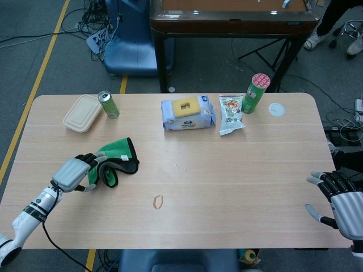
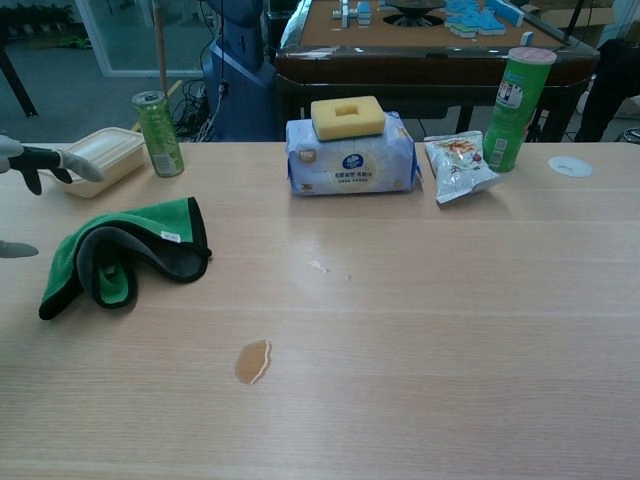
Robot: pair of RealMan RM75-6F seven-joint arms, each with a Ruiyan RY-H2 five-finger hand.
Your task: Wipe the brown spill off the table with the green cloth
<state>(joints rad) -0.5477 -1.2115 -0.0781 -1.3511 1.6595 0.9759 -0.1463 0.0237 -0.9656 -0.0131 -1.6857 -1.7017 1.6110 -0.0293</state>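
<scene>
While the wooden table (image 1: 238,187) fills both views, the crumpled green cloth (image 1: 116,160) lies on its left half, left of and farther than the small brown spill (image 1: 157,201) near the middle front. Left hand (image 1: 76,173), fingers spread and empty, sits over the cloth's left edge. Right hand (image 1: 340,201), fingers wide apart, hovers at the near right corner, well apart from both.

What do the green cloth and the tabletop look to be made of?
Green cloth: soft, plush, matte fabric, probably microfibre, with grey lining and dark edging; it lies in limp rounded folds. Table: pale wood-grain surface, likely laminate or sealed wood; it is smooth with faint sheen, and the brown spill sits on top as a puddle.
</scene>
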